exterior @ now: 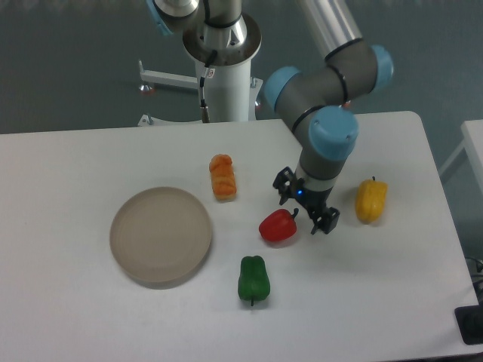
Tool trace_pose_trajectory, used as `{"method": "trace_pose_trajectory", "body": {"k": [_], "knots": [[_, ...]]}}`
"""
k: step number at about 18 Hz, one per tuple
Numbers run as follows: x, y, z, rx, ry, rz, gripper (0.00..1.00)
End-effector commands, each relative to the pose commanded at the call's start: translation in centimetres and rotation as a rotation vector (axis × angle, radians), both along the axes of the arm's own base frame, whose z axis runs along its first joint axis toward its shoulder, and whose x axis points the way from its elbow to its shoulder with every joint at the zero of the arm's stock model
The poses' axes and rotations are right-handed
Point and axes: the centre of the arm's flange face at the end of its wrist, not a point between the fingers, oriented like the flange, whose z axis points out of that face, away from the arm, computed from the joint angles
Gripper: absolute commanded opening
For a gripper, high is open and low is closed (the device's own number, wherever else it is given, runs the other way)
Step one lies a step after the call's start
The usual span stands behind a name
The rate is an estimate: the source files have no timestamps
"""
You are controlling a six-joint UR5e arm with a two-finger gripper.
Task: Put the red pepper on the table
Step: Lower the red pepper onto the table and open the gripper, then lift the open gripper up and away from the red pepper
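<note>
Green pepper (253, 279) in front, red pepper (278, 225) on table (377, 302), beside parted jaws

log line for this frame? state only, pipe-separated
phase: release/retreat | gripper: open, just right of red pepper, not gripping | red pepper: resting on table, off plate | plate: nothing on it

Grey-green floor (68, 60) behind, a second white tabletop's edge (474, 143) at right.

Cut off by the top edge: arm (332, 72) upper links and pedestal (225, 53). Table (90, 317) clipped at six and nine o'clock. Gripper (306, 211) fingertips clear of red pepper (277, 226).
</note>
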Motion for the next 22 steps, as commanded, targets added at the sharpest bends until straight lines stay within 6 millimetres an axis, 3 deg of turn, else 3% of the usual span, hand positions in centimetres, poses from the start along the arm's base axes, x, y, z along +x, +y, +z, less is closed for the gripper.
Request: {"method": "trace_pose_trajectory", "body": {"k": [3, 10, 15, 22], "knots": [[-1.0, -0.4, 2.0, -0.008, -0.003, -0.007, 1.0], [-4.2, -5.0, 5.8, -0.097, 0.038, -0.174, 1.0], [-5.4, -5.8, 5.7, -0.087, 0.039, -0.152, 1.0], [-5.3, -5.8, 5.2, -0.091, 0.033, -0.156, 1.0]]}}
